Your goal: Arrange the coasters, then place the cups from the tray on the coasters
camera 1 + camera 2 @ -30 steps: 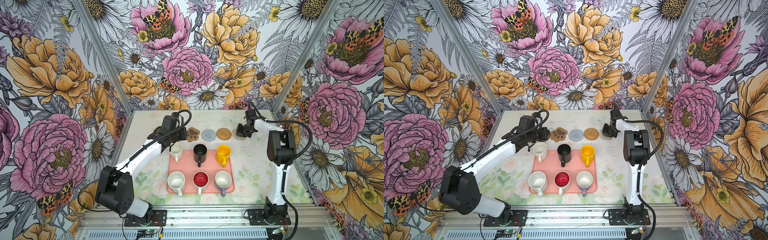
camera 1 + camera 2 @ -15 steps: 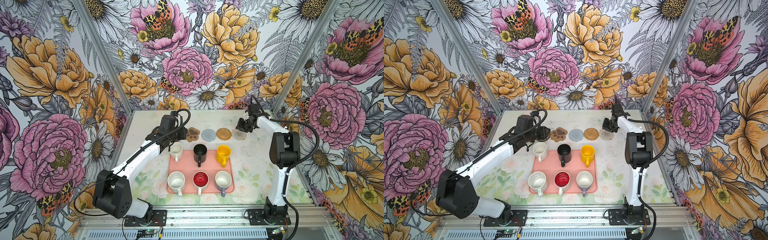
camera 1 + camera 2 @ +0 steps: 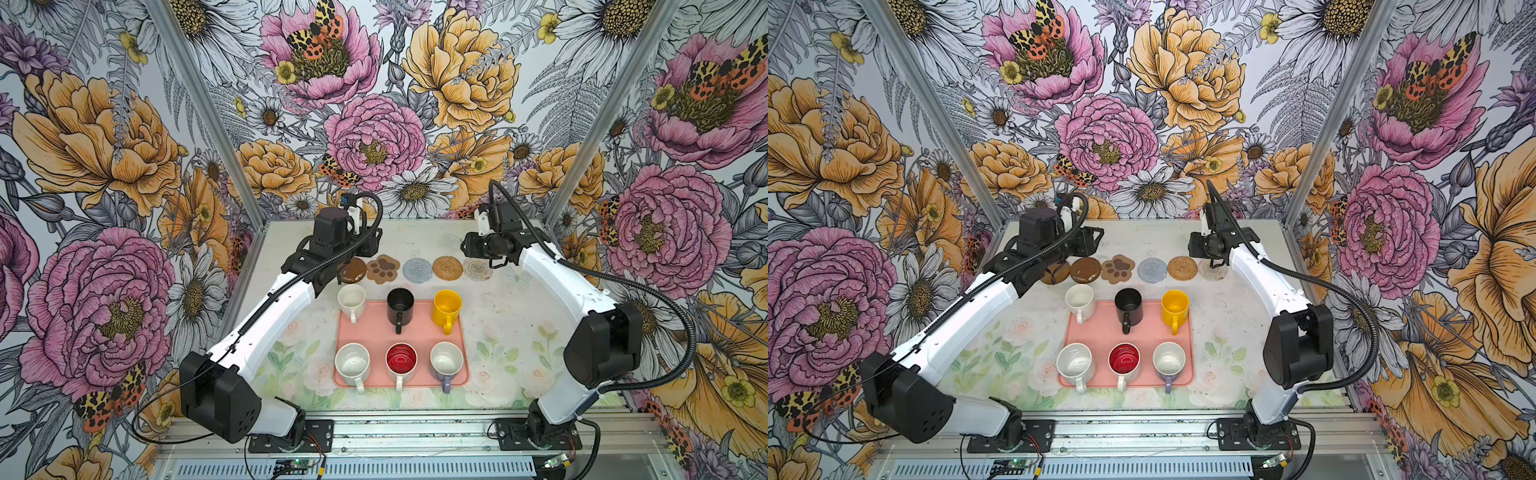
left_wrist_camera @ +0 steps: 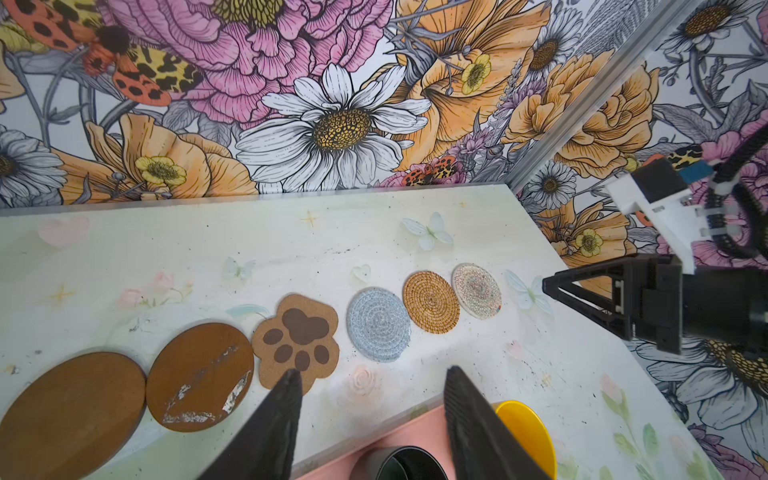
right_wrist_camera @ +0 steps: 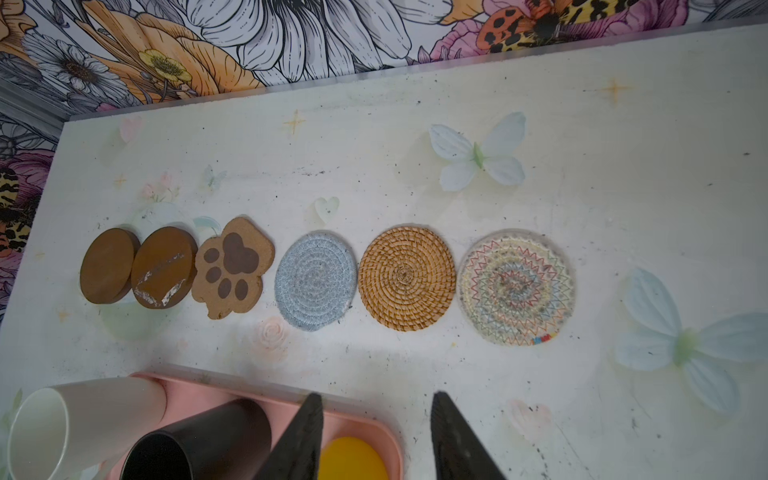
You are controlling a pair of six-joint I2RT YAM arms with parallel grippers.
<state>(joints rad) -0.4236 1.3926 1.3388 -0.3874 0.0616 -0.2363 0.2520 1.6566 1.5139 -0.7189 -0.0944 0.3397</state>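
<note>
Six coasters lie in a row behind the tray: two brown discs (image 4: 199, 376), a paw-print one (image 3: 383, 269), a grey-blue one (image 3: 417, 270), a rattan one (image 3: 447, 268) and a cream woven one (image 3: 477, 269). The pink tray (image 3: 417, 332) holds six cups: white (image 3: 352, 301), black (image 3: 400, 305), yellow (image 3: 446, 306), white (image 3: 352, 363), red-lined (image 3: 401, 360) and lavender (image 3: 446, 361). My left gripper (image 4: 371, 370) hovers open and empty above the row's left end. My right gripper (image 5: 376, 395) hovers open and empty above the cream coaster's end.
The floral back wall (image 3: 374, 145) stands close behind the coaster row. Metal corner posts (image 3: 569, 174) flank the table. The left arm's forearm (image 3: 274, 316) crosses the table left of the tray.
Both grippers have opened and lifted away from the ends of the coaster row. The brown disc and the cream coaster now lie free on the table.
</note>
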